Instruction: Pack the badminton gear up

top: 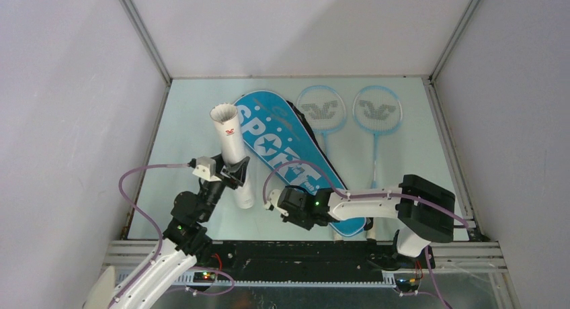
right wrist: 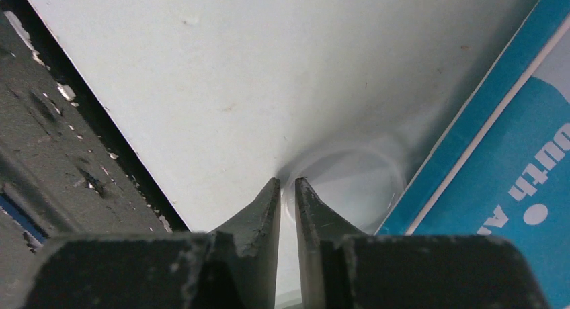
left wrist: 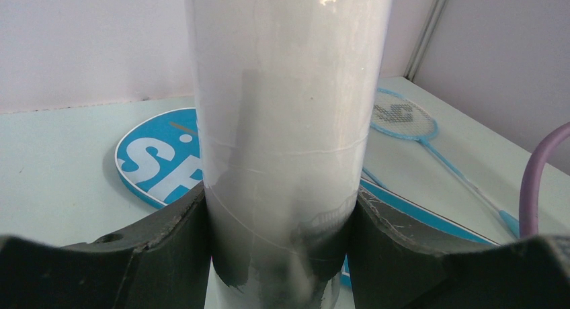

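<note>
My left gripper (top: 235, 173) is shut on the long white tube (top: 232, 144), holding it tilted with its open end up and away; in the left wrist view the tube (left wrist: 289, 121) fills the space between the jaws of the left gripper (left wrist: 279, 222). The blue "SPORT" bag (top: 286, 151) lies diagonally mid-table. Two light-blue rackets (top: 321, 111) (top: 377, 109) lie side by side behind it. My right gripper (top: 271, 203) is low at the bag's near end. In the right wrist view the right gripper (right wrist: 288, 185) is pinched on the rim of a clear round cap (right wrist: 349, 181) lying flat beside the bag (right wrist: 511, 161).
A black rail (top: 289, 252) runs along the table's near edge, close to the right gripper's left side (right wrist: 67, 141). White walls with metal frame posts close in the table on three sides. A purple cable (left wrist: 538, 181) loops at the left wrist view's right edge.
</note>
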Tool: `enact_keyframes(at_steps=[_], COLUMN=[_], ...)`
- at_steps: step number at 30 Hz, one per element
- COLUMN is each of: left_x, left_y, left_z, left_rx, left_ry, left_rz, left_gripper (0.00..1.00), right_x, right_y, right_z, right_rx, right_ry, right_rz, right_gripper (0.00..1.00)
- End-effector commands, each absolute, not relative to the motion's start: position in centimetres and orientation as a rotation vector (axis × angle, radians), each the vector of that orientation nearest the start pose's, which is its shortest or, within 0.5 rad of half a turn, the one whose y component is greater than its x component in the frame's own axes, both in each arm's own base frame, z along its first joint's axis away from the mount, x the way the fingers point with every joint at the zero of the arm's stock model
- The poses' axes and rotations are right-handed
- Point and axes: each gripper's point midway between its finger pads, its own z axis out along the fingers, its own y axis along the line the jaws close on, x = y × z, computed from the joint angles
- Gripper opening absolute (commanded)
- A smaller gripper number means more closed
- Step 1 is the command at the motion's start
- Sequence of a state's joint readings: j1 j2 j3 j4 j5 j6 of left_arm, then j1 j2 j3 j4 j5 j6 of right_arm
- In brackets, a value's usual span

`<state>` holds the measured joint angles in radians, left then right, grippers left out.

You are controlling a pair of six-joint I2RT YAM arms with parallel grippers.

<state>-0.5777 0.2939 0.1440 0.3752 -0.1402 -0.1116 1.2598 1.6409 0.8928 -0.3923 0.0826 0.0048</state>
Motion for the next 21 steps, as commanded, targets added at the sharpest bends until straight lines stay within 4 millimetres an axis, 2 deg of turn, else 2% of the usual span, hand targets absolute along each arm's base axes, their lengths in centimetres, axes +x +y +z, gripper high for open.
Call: enact_keyframes(at_steps=[1,3,6,8,10,11,12,13,14,15,16,18,19,20,21], left_x=[23.6,23.6,23.6,23.6,23.5,23.5,23.5,23.4,23.4,23.2,23.1,22.5,22.3,21.9,21.8], left_y=[-12.5,-12.5,-12.4,-12.3,-12.3,-12.3,-12.3,-12.4,-12.5,-12.8,-13.0,-14.2,-14.6,-15.4,-15.7], left_z=[25.8,25.8,25.7,25.7,25.7,25.8,25.8,25.9,25.8,26.0,25.9,25.7,25.6,25.5,25.4], left_rx=[0.169,0.170,0.172,0.178,0.189,0.193,0.196,0.211,0.222,0.251,0.271,0.363,0.407,0.458,0.482], left_ry=[1.270,1.272,1.273,1.275,1.275,1.271,1.272,1.267,1.269,1.263,1.264,1.258,1.249,1.235,1.230], left_rz=[-0.473,-0.471,-0.465,-0.456,-0.448,-0.444,-0.442,-0.441,-0.440,-0.445,-0.447,-0.470,-0.469,-0.493,-0.491], left_gripper=[0.40,0.40,0.40,0.40,0.40,0.40,0.40,0.40,0.40,0.40,0.40,0.40,0.40,0.40,0.40], right_x=[11.2,11.1,11.3,11.3,10.9,10.8,10.3,10.1,9.3,9.1,8.7,8.3,7.6,8.3,8.0], right_y=[29.1,29.1,29.3,30.0,31.1,31.8,32.2,32.5,32.9,33.0,33.2,32.9,32.6,32.2,31.8], right_z=[1.3,1.2,1.5,2.5,4.5,6.3,7.1,9.0,10.1,12.0,13.1,16.2,18.5,19.7,22.1], right_rx=[-1.570,-1.566,-1.533,-1.514,-1.501,-1.482,-1.502,-1.496,-1.513,-1.513,-1.524,-1.519,-1.521,-1.486,-1.461], right_ry=[2.254,2.256,2.250,2.224,2.174,2.128,2.100,2.041,2.014,1.945,1.912,1.811,1.730,1.715,1.652], right_rz=[0.145,0.134,0.132,0.178,0.281,0.350,0.411,0.476,0.557,0.611,0.677,0.784,0.870,0.889,0.956], right_gripper=[0.13,0.05,0.00,0.00,0.00,0.00,0.00,0.00,0.00,0.00,0.00,0.00,0.00,0.00,0.00])
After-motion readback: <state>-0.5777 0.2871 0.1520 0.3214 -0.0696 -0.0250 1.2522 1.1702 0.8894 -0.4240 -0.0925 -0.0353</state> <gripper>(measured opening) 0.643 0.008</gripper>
